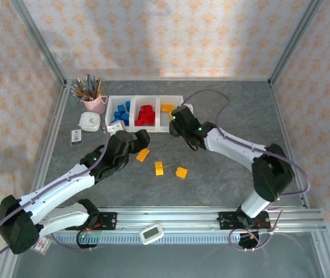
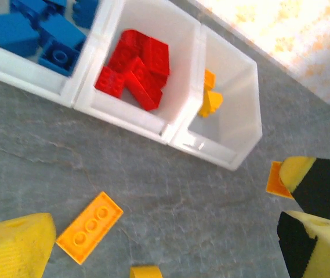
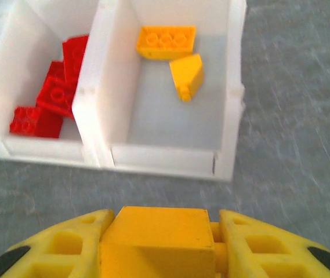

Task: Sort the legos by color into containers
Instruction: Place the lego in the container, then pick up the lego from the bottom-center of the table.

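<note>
Your left gripper (image 1: 137,142) hung wide open above an oblong orange brick (image 2: 89,227) on the table (image 2: 182,191), likely lining up a pick. Farther out, your right gripper (image 3: 159,249) pinched a yellow-orange brick (image 3: 156,229) just short of the rightmost bin (image 3: 167,156), where two like-coloured bricks (image 3: 166,41) lay.

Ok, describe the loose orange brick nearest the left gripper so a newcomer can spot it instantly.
Find the row of three white bins at the back of the grey table. In front of them lie three loose orange bricks; yours is the flat oblong one beside the left gripper. It is the leftmost and nearest the bins, lying at a slant.
</note>
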`<action>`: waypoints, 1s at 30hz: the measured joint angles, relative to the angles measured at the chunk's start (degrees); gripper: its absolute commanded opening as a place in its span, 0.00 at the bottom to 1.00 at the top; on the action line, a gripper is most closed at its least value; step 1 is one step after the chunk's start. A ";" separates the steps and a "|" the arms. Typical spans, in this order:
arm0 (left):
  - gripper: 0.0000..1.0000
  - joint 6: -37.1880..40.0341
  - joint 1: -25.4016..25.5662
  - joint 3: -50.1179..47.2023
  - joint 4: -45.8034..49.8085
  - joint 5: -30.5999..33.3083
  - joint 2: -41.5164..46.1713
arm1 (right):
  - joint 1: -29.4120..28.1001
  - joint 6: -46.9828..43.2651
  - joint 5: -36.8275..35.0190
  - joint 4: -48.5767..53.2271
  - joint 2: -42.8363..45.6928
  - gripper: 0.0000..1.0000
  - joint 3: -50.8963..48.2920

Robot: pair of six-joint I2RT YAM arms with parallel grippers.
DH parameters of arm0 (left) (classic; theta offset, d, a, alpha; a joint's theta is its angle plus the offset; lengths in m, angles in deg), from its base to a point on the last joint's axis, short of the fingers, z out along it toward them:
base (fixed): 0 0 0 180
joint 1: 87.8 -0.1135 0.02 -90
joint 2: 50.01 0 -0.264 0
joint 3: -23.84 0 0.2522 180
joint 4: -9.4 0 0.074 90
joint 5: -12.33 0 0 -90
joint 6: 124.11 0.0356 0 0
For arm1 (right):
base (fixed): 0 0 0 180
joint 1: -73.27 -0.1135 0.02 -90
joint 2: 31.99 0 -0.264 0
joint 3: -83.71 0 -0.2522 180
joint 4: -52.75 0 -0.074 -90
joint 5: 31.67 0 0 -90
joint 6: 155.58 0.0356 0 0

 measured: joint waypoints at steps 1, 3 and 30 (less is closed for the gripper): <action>0.99 0.20 -0.74 0.00 0.00 0.00 0.20 | 0.46 -0.55 0.26 -0.66 -1.33 0.37 1.05; 0.99 0.90 -2.16 0.00 -0.02 -0.02 0.35 | 1.33 -1.66 0.94 -1.51 -4.55 0.37 3.61; 0.99 4.04 -4.94 0.59 -0.04 -1.53 -1.66 | 6.73 -8.50 3.32 -2.03 -19.06 0.65 19.47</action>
